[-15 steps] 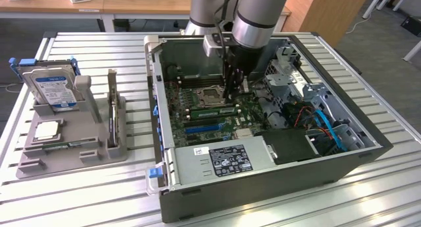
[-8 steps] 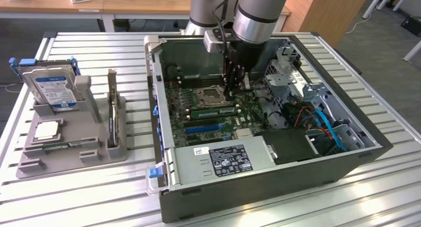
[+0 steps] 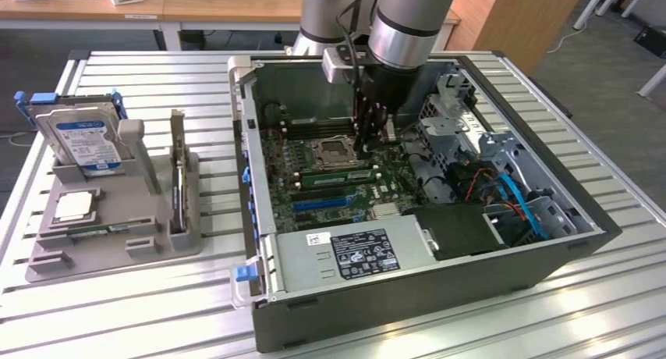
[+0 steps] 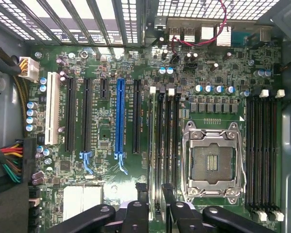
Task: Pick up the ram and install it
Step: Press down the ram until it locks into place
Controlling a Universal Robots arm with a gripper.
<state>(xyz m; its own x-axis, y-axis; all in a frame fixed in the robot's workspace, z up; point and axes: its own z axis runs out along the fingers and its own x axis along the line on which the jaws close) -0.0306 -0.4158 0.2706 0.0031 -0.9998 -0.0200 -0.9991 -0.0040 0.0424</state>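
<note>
The ram (image 3: pixel 335 174) is a thin green stick standing in a memory slot beside the empty CPU socket (image 3: pixel 324 150) inside the open computer case (image 3: pixel 416 296). In the wrist view the ram (image 4: pixel 157 145) shows edge-on as a narrow strip running along the slot. My gripper (image 3: pixel 366 146) hangs straight down into the case over one end of that slot. Its black fingers (image 4: pixel 141 201) stand on either side of the strip with a gap between them, so the gripper (image 4: pixel 155 199) is open and holds nothing.
A grey parts rack (image 3: pixel 104 242) on the slatted table at the exterior view's left holds a blue-labelled hard drive (image 3: pixel 83 140), a square silver CPU chip (image 3: pixel 75 207) and a thin upright board (image 3: pixel 179 179). Drive cages and cables (image 3: pixel 500 195) crowd the case's right side.
</note>
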